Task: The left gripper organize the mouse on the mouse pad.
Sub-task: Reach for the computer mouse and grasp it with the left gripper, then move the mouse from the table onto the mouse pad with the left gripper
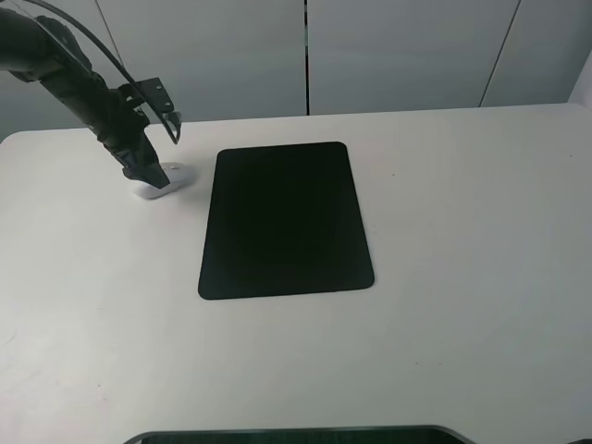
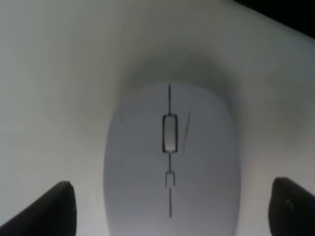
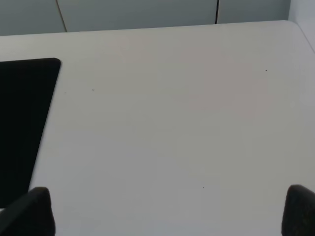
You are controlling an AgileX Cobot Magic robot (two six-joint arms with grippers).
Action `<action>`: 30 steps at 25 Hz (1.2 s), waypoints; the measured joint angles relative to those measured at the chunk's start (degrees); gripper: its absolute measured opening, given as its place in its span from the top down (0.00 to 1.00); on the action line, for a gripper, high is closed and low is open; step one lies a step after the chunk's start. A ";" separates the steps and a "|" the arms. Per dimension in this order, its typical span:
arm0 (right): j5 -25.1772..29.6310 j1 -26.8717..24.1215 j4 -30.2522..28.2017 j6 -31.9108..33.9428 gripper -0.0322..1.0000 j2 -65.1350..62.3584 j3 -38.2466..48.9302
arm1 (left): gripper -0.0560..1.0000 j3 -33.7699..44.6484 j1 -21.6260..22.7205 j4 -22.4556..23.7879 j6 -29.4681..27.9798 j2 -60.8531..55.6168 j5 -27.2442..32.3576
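- One mouse (image 1: 174,174) on desk (image 1: 462,231), 10 o'clock of one mouse pad (image 1: 285,220), apart.
- Left pincer (image 1: 154,178) wide open, straddling mouse, no grip.
- Right pincer (image 3: 170,211) wide open, empty.

The mouse (image 1: 174,175) is sitting on the table (image 1: 462,277) at the mouse pad's (image 1: 285,220) ten o'clock, the left gripper (image 1: 152,176) straddling it.
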 joint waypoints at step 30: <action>0.00 0.00 0.00 0.00 0.29 0.00 0.00 | 0.40 -0.26 -0.44 -1.62 -0.31 3.67 -3.65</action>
